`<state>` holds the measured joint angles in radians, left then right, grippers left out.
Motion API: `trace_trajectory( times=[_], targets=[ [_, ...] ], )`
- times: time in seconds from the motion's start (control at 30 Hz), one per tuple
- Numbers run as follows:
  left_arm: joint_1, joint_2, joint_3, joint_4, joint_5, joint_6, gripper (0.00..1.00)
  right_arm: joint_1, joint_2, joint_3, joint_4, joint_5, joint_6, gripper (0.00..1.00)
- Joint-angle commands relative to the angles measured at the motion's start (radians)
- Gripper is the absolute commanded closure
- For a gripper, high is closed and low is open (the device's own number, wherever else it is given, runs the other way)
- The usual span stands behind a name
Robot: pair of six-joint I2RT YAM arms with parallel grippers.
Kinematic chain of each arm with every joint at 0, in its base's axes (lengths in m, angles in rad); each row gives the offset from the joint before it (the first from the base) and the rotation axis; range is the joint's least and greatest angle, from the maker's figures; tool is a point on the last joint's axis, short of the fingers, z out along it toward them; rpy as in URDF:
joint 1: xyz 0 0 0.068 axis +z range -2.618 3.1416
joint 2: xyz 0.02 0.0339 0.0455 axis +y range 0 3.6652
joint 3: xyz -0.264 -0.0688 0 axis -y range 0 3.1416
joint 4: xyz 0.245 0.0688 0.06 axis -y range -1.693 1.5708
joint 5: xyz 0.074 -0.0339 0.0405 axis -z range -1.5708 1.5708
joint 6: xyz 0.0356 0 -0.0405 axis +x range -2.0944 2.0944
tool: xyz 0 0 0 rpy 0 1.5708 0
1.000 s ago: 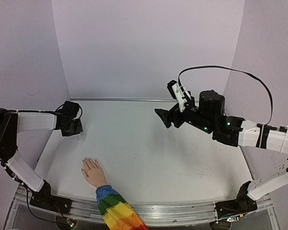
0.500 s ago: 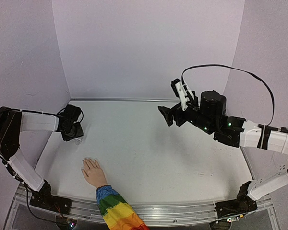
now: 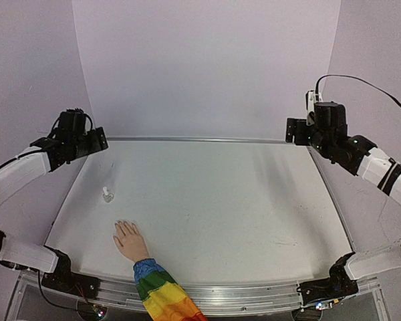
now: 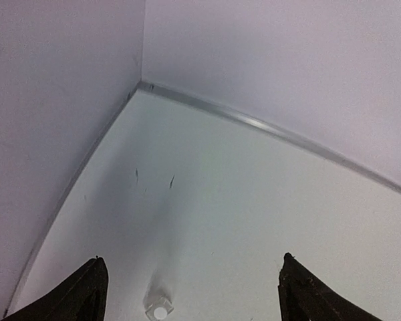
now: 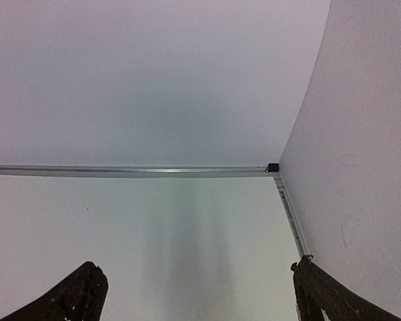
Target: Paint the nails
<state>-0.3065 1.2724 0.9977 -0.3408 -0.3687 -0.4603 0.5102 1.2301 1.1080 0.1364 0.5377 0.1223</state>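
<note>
Left claw gaped empty at ten o'clock, right claw gaped empty at two, nails on dummy hand lay at seven, bottle stood at nine.

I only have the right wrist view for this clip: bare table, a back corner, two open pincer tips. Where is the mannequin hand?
Observer: The mannequin hand lies flat near the front left of the table, its rainbow sleeve running off the near edge.
Operator: Is either arm near its nails?
Observer: No. The nails point toward the back wall with nothing over them; both arms are up at the far left and far right.
Operator: Is the left pincer holding anything?
Observer: No, the left pincer is open and empty; a small white-capped bottle stands on the table below it, apart from the hand.
</note>
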Motion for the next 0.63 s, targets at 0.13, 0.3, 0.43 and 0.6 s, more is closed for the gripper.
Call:
trace_trajectory(
  times=[0.13,0.3,0.43,0.6],
  targets=[
    [0.006,-0.284,0.218,0.107,0.069,0.352,0.10,-0.009,-0.274,0.121,-0.123,0.056,-0.040,0.02],
    [0.005,-0.372,0.276,0.162,0.189,0.455,0.09,-0.009,-0.385,0.161,-0.127,0.009,-0.096,0.02],
    [0.006,-0.398,0.295,0.181,0.238,0.501,0.09,-0.009,-0.389,0.200,-0.174,0.016,-0.093,0.02],
    [0.005,-0.395,0.298,0.187,0.227,0.504,0.09,-0.009,-0.378,0.184,-0.186,0.002,-0.088,0.02]
  ],
)
